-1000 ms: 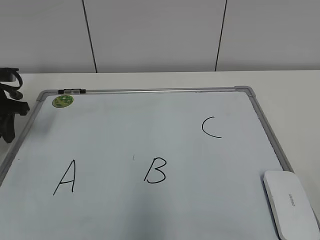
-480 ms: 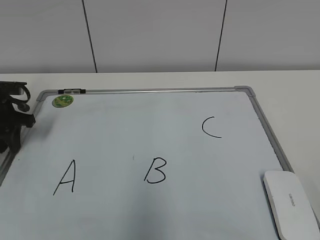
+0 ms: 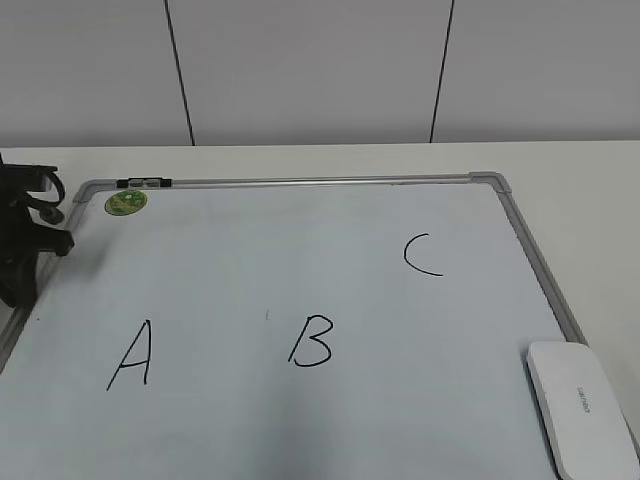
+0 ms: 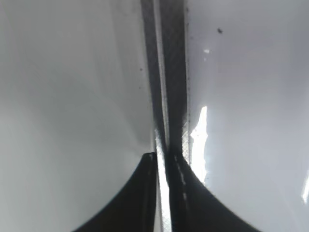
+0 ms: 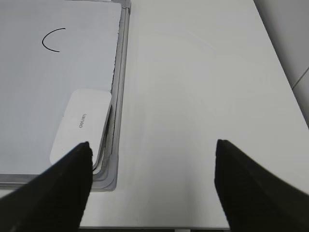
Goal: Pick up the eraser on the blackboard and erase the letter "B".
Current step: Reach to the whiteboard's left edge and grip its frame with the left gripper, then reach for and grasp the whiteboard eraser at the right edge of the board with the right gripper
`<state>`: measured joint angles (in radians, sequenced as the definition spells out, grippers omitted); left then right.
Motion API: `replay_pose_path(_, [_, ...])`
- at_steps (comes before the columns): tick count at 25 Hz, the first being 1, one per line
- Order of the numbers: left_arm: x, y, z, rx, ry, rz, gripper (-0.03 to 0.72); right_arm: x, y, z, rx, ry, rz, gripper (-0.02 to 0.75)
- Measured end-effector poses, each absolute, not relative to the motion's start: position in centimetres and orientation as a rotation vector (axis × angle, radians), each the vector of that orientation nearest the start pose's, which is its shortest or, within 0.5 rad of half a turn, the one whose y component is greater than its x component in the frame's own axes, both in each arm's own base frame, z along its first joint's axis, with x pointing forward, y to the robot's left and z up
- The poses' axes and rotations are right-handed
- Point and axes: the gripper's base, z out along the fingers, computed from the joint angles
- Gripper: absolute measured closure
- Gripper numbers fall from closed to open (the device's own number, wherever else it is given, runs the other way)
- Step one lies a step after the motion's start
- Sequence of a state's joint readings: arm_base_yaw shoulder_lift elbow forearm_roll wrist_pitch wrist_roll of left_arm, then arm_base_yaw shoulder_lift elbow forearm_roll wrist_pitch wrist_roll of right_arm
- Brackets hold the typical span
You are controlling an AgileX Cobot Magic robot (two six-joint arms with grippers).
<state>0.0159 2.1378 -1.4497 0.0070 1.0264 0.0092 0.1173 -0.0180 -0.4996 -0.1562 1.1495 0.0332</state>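
Note:
The blackboard (image 3: 300, 260) lies flat, with a black "A" (image 3: 130, 355), the letter "B" (image 3: 311, 342) and a "C" (image 3: 421, 254) written on it. The white eraser (image 3: 583, 405) lies on its near right corner and also shows in the right wrist view (image 5: 81, 126). My right gripper (image 5: 152, 145) is open and empty above bare table, just right of the eraser; it is out of the exterior view. My left gripper (image 3: 25, 245) is shut, with its tips (image 4: 163, 159) over the board's left frame (image 4: 166, 72).
The board's silver frame (image 5: 119, 87) runs between the eraser and the white table (image 5: 203, 96). A green sticker (image 3: 125, 201) and a black clip (image 3: 143, 183) sit at the board's far left corner. A panelled wall stands behind the table.
My left gripper has come down onto the board's left edge. The eraser and the letters have not moved.

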Motion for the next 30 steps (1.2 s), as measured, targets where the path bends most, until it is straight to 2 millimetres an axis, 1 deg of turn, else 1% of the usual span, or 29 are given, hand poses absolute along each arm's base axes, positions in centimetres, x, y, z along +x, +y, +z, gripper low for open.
replay_pose_path(1, [39.8,0.7,12.6,-0.004,3.198,0.008,0.655,-1.0,-1.4,27.1,-0.071,2.105,-0.099,0.151])
replay_pose_path(3, [39.8,0.7,12.6,-0.006,3.199,0.011,0.668,-1.0,-1.4,27.1,-0.071,2.105,-0.099,0.151])
replay_pose_path(15, [39.8,0.7,12.7,-0.014,3.210,0.018,0.669,-1.0,-1.4,27.1,-0.071,2.105,-0.099,0.151])
replay_pose_path(18, [39.8,0.7,12.7,-0.015,3.209,0.016,0.669,-1.1,-1.1,27.1,-0.064,2.100,-0.049,0.151])
replay_pose_path(20, [39.8,0.7,12.7,-0.015,3.210,0.016,0.669,-0.8,-0.8,27.6,-0.062,2.112,0.005,0.151])
replay_pose_path(22, [39.8,0.7,12.7,-0.015,3.210,0.016,0.669,-0.2,-0.4,28.3,-0.065,2.146,0.044,0.151])
replay_pose_path(24, [39.8,0.7,12.7,-0.017,3.210,0.012,0.669,1.1,-0.1,29.2,-0.069,2.211,0.064,0.151])
replay_pose_path(28, [39.8,0.6,12.7,-0.025,3.210,-0.001,0.669,4.6,0.5,30.7,-0.075,2.369,0.074,0.151])
replay_pose_path(30, [39.8,0.6,12.7,-0.025,3.210,-0.001,0.669,6.5,0.8,30.9,-0.077,2.458,0.075,0.151])
